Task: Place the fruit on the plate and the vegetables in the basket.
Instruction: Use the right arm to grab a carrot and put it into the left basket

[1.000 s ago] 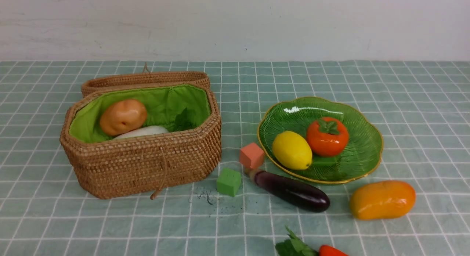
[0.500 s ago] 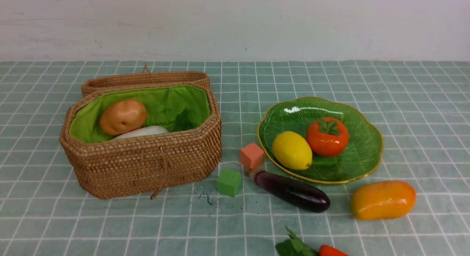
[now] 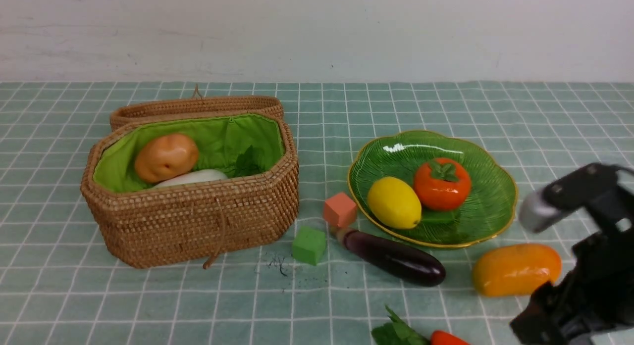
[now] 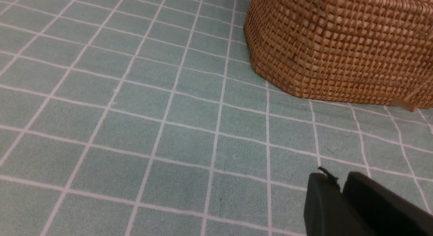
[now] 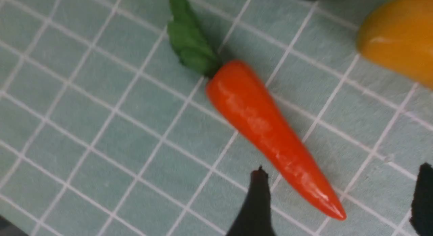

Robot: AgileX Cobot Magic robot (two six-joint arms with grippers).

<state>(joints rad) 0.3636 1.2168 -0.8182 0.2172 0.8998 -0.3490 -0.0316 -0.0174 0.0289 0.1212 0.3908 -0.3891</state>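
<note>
The basket (image 3: 198,221) stands open at the left and holds a brown potato (image 3: 166,157) and a white radish (image 3: 190,177). The green plate (image 3: 490,181) holds the lemon (image 3: 394,202) and the persimmon (image 3: 442,184). The eggplant (image 3: 394,257) and the mango (image 3: 516,269) lie on the cloth in front of the plate. The carrot-like piece (image 5: 267,127) lies near the front edge. My right gripper (image 5: 340,188) is open above its pointed tip. My left gripper (image 4: 340,181) is shut and empty, low over the cloth near the basket (image 4: 338,43).
A salmon-pink cube (image 3: 340,209) and a green cube (image 3: 308,245) sit between basket and plate. The wicker lid (image 3: 195,106) lies behind the basket. My right arm (image 3: 589,266) stands at the lower right, beside the mango. A wall closes the far side.
My right arm has come into the front view at the lower right. The fruit, vegetables, basket and plate have not moved.
</note>
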